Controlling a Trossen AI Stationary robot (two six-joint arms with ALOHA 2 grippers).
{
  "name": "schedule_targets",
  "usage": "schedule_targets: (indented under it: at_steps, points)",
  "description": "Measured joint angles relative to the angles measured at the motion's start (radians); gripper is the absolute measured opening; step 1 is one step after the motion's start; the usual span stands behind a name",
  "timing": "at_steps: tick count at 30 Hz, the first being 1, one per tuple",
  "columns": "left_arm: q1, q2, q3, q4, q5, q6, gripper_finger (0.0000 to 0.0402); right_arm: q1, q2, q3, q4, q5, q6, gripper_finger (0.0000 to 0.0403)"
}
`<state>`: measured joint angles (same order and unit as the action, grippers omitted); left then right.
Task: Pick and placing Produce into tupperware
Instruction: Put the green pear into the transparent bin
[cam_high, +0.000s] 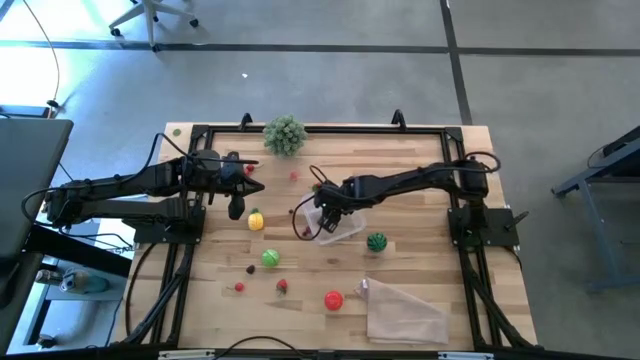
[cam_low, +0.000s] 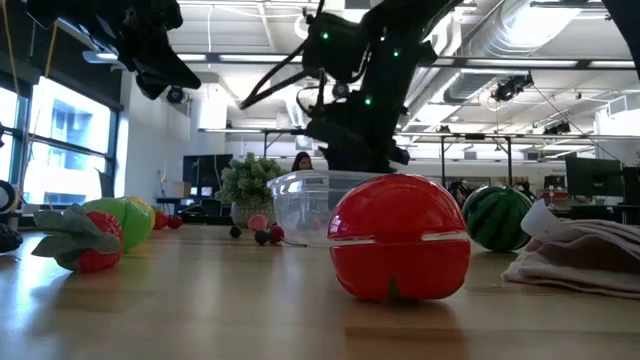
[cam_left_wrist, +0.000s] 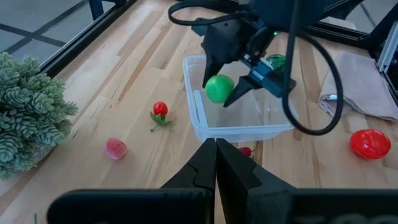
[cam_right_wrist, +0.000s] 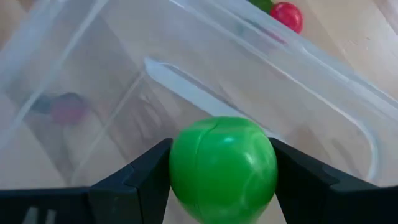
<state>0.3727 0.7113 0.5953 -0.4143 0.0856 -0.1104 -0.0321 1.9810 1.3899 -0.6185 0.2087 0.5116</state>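
My right gripper (cam_right_wrist: 222, 186) reaches into the clear tupperware (cam_high: 338, 228) and is shut on a green ball (cam_left_wrist: 219, 88). The tub stands mid-table; in the right wrist view its floor (cam_right_wrist: 124, 93) lies right below the ball. My left gripper (cam_left_wrist: 216, 152) is shut and holds nothing, above the table left of the tub, near a yellow fruit (cam_high: 256, 220). Loose produce lies around: a striped melon (cam_high: 376, 241), a red tomato (cam_high: 333, 299), a green fruit (cam_high: 270, 258) and small red pieces (cam_high: 283, 286). My right gripper pinches the green ball (cam_right_wrist: 222, 167) between its two fingers (cam_right_wrist: 140, 180), one on each side at the ball's widest part. The fingers come from above, slanting down. The ball is held low inside the tub, below its rim.
A grey-green leafy clump (cam_high: 285, 134) stands at the far edge. A folded pinkish cloth (cam_high: 402, 312) lies near the right front corner. A pink piece (cam_left_wrist: 115, 148) and a red stemmed fruit (cam_left_wrist: 160, 111) lie on the wood between clump and tub. Black frame rails (cam_high: 180, 260) border the table.
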Motion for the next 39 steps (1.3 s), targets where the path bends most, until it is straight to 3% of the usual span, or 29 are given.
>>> schedule_targets:
  at_steps: [20, 39]
  points:
    - [0.000, 0.000, 0.000, 0.000, 0.000, 0.000, 0.0001, -0.001, 0.011, 0.000, 0.023, 0.001, -0.019, 0.0248]
    - [0.000, 0.000, 0.000, 0.000, 0.000, 0.000, 0.0001, -0.001, 0.011, 0.000, 0.027, 0.026, 0.007, 0.0250]
